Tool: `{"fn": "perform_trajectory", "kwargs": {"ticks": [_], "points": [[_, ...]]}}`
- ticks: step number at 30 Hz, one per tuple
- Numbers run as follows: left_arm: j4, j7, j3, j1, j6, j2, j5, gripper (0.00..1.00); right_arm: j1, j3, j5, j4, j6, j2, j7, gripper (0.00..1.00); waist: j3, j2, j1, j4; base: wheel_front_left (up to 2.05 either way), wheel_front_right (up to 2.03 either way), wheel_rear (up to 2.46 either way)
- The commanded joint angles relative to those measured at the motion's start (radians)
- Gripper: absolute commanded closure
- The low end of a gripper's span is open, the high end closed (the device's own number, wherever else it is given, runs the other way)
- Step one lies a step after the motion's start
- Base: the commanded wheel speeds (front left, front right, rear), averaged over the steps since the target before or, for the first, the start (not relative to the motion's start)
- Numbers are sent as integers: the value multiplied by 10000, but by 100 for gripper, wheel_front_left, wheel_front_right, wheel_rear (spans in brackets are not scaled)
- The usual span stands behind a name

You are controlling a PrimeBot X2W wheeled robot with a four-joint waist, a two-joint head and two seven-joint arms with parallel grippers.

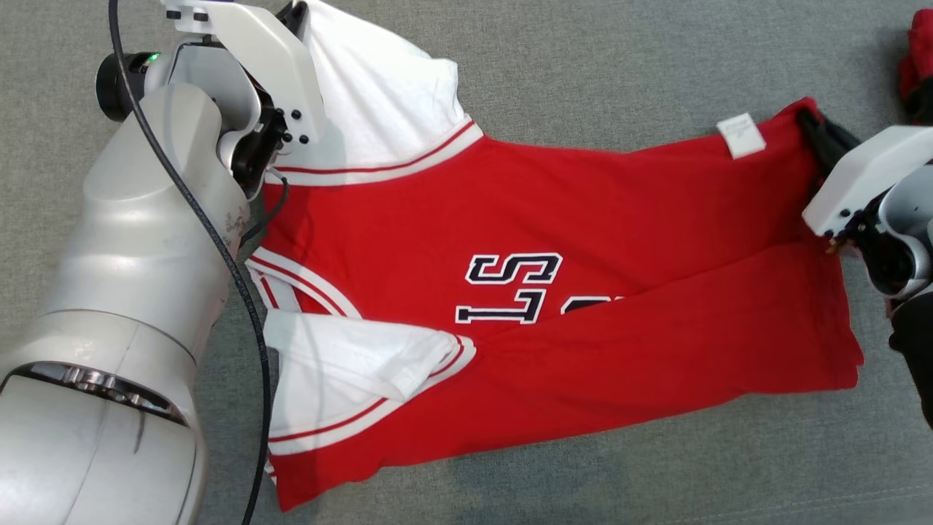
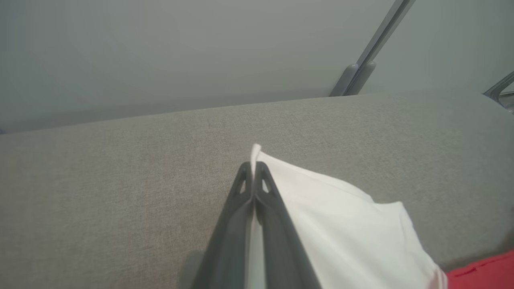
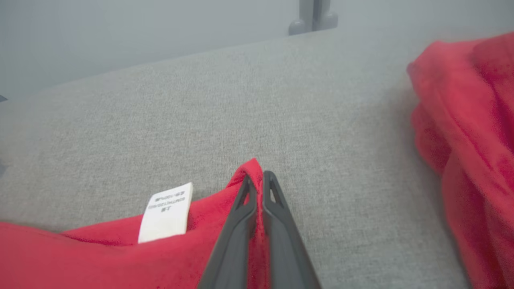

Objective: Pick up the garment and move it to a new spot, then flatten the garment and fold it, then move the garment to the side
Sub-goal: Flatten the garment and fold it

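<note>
Head view: red garment (image 1: 619, 240) lies spread on the grey tabletop (image 1: 583, 65), partly flattened, with its near edge doubled over. Left tool (image 2: 253, 168) is clamped on the white sleeve (image 2: 341, 224), well apart from the care label (image 1: 741, 135). Right tool (image 3: 260, 178) pinches the hem corner just beside that label. Folding and setting aside appear not yet done.
</note>
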Motion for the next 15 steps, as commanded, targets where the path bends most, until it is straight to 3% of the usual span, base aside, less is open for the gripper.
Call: {"fn": "perform_trajectory", "kwargs": {"ticks": [1,10,15], "points": [[-337,-359,106,-559,4,453,-70,100,-354,-145,-220,-131,-2,-223,-406,100,0,-1,0,22,0,0,0],[-828,-2271,173,-787,-14,533,-101,100,-1718,-302,-367,752,-2,-128,-1376,100,41,-1,0,235,0,0,0],[-1091,-2553,95,-515,-127,431,-327,100,-1696,88,-63,1066,-2,-135,-1489,100,-35,-1,0,370,0,0,0]]}}
